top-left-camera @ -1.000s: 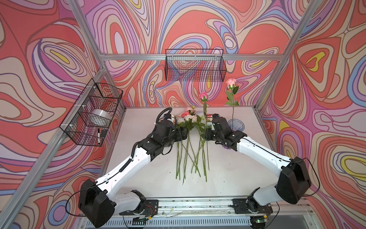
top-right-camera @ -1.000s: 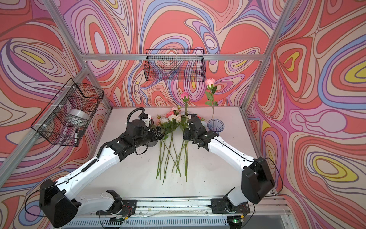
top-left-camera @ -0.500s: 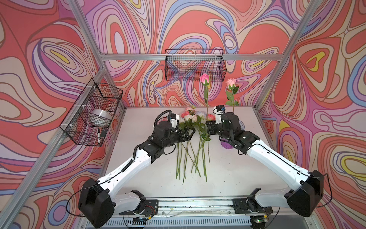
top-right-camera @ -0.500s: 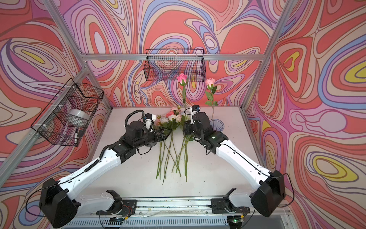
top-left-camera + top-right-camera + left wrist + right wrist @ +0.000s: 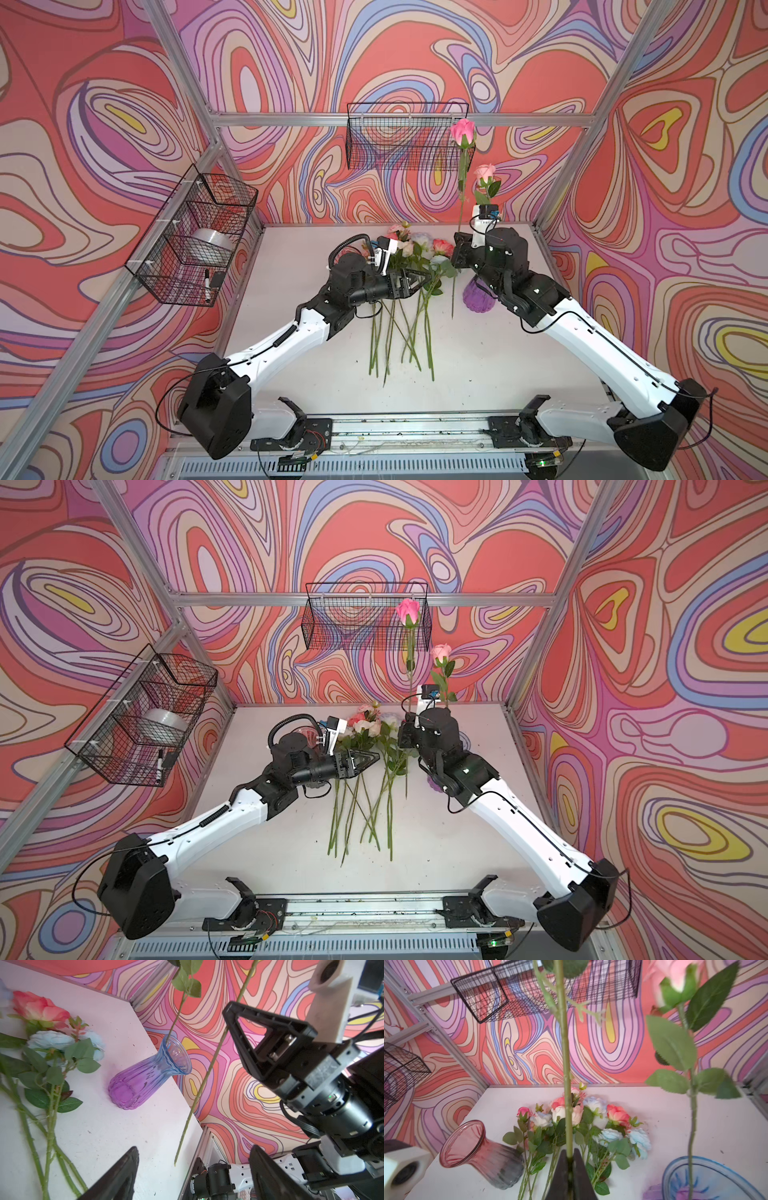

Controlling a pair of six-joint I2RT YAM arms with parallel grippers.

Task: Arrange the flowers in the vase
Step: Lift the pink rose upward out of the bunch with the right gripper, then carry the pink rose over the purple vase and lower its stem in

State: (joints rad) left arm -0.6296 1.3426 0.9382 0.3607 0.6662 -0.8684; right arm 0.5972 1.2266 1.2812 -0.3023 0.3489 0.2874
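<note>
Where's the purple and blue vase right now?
In a top view the vase stands right of centre on the table, beside the loose flowers, partly hidden by the right arm, holding one pink rose.
</note>
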